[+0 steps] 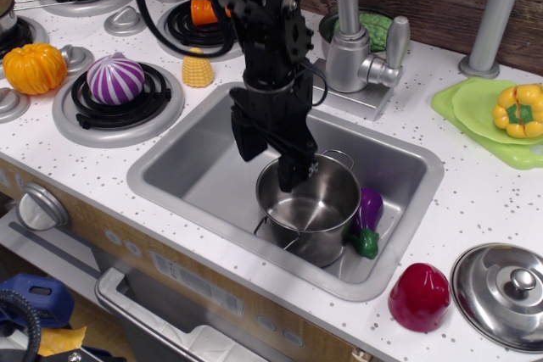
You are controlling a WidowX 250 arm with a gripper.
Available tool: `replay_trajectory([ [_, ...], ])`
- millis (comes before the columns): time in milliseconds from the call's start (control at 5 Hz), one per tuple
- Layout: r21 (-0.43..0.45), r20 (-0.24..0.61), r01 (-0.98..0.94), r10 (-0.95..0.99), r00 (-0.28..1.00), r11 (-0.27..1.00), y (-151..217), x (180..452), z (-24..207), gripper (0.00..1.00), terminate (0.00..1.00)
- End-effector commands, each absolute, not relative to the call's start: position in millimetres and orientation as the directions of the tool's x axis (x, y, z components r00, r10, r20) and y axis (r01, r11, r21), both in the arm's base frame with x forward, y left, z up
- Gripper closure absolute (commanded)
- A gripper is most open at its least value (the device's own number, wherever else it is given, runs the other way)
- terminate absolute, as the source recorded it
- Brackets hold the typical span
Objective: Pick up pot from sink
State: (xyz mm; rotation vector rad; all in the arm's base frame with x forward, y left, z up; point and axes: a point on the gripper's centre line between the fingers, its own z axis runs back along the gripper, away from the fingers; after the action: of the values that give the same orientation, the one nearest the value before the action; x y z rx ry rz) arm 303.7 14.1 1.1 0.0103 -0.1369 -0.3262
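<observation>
Observation.image looks down on a toy kitchen, where one black gripper (268,152) hangs with its jaws spread, one finger outside the left rim of the pot (310,206) and the other dipping just inside, not yet clamped on it. One steel pot stands upright in the right half of the sink (182,171), a purple eggplant (368,218) wedged just beside it on the right. Polished and thin-walled, the pot looks light, rigid and slippery; the straight rim between its two wire loop handles seems the surest hold, since the loops are small. Around the basin sit one faucet (356,36), one domed lid (507,290) at near right, one red pepper (419,296), one corn cob (198,68), one striped onion (116,78), one pumpkin (34,68) and one yellow pepper (519,110) on a green plate (462,103).
</observation>
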Motion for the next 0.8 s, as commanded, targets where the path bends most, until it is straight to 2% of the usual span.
replay_trajectory([
  [0, 0.022, 0.216, 0.281, -0.279, 0.936, 0.959, 27, 304, -7, 0.0, 0.0],
  [200, -0.005, 0.261, 0.262, -0.251, 0.932, 0.965, 30, 302, -17, 0.0, 0.0],
  [400, -0.044, 0.28, 0.22, -0.199, 0.939, 0.975, 30, 302, -18, 1.0, 0.0],
  [600, -0.076, 0.287, 0.165, -0.137, 0.948, 0.983, 26, 303, -18, 1.0, 0.0],
])
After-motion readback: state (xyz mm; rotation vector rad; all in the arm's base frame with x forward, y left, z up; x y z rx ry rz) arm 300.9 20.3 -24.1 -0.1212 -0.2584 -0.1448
